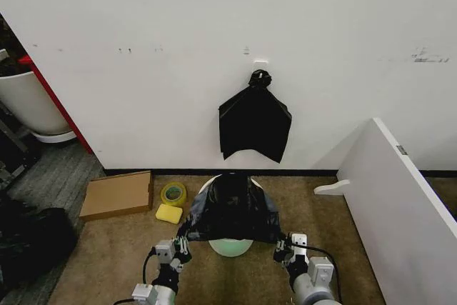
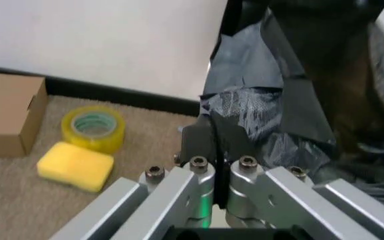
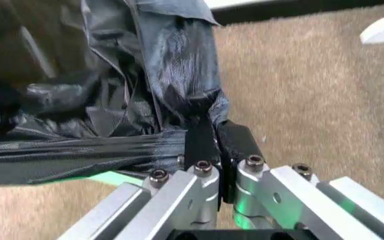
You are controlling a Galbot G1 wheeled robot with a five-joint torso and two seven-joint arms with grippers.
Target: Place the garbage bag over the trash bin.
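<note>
- Head view: the garbage bag (image 1: 232, 208) is held stretched over the trash bin (image 1: 230, 247), hiding most of its top from view, and the bin's pale greenish base peeks out below the black plastic. The bin stands on the brown carpet (image 1: 107, 255) near the white wall (image 1: 178, 33).
- The left end effector (image 1: 181, 242) is at the bag's lower left corner and the right end effector (image 1: 283, 246) at its lower right corner, each touching the plastic hem, one on either side of the bin.
- On the wall above hangs a flat black bundle of bags (image 1: 255, 123), knotted at its top. Left of the bin lie a cardboard box (image 1: 118, 194), a roll of yellow tape (image 1: 173, 193) and a yellow sponge (image 1: 169, 213) (the sponge just in front of the tape). A white panel (image 1: 400, 191) stands at the right.
- Left wrist view: the left end effector (image 2: 213, 142) has its dark fingers (image 2: 196, 142) pressed together, clamped on a fold of the garbage bag (image 2: 272, 115). The tape (image 2: 93, 128), sponge (image 2: 76, 166) and box (image 2: 8, 114) sit on the carpet beside it.
- Right wrist view: the right end effector (image 3: 213, 142) is also pinched tight on the garbage bag (image 3: 112, 100), with the plastic stretched taut from the fingers (image 3: 235, 142) and a sliver of the green bin base (image 3: 105, 177) beneath.
</note>
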